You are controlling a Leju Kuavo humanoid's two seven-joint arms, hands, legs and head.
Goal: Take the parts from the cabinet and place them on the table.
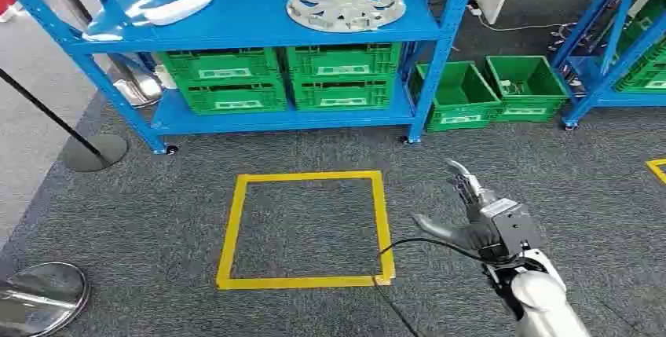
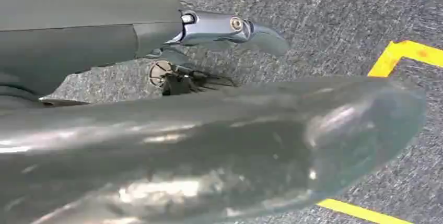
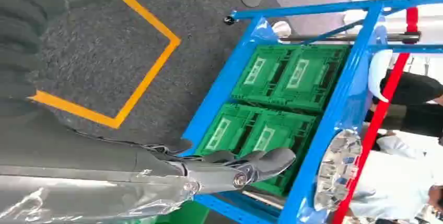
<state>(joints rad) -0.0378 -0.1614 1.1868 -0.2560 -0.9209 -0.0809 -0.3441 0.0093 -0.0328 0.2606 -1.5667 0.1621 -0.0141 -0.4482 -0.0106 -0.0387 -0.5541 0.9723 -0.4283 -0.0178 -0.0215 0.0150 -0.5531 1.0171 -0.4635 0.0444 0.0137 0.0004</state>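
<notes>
Silver spoked wheel cover (image 1: pixel 346 4) on blue shelf (image 1: pixel 259 21), ahead-left of right hand (image 1: pixel 471 211), fingers apart, empty; left hand (image 2: pixel 230 28) holds nothing.

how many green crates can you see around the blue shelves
At least 7. Four are stacked in pairs on the near rack's lower shelf. Two sit open on the floor right of it. More green crates fill the right rack, partly hidden.
</notes>
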